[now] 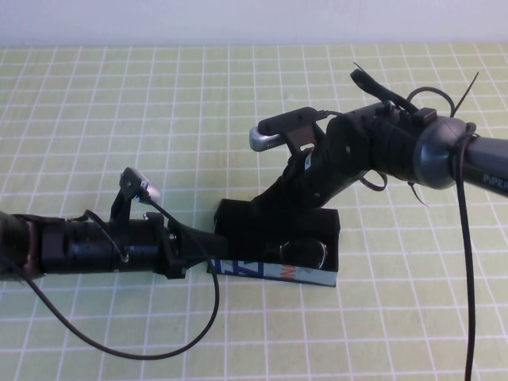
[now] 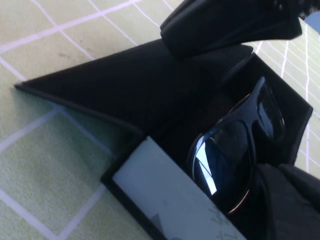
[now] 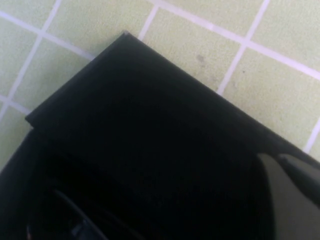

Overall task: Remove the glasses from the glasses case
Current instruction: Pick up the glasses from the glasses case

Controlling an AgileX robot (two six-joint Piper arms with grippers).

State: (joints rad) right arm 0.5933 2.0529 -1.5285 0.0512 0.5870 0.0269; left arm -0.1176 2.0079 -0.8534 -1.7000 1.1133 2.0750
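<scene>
Reaching from the right, the right gripper (image 1: pixel 278 218) is at the back edge of the lid of the open long black glasses case with a light blue printed side (image 1: pixel 313 275), where the black thick-rimmed glasses (image 2: pixel 235 155) lie. Left gripper (image 1: pixel 208 252) sits at the case's left end. The left gripper is empty; the right one's grip can't be told.

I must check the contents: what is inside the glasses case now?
The glasses lie inside the open glasses case. The right gripper and left gripper cover part of the interior.
</scene>
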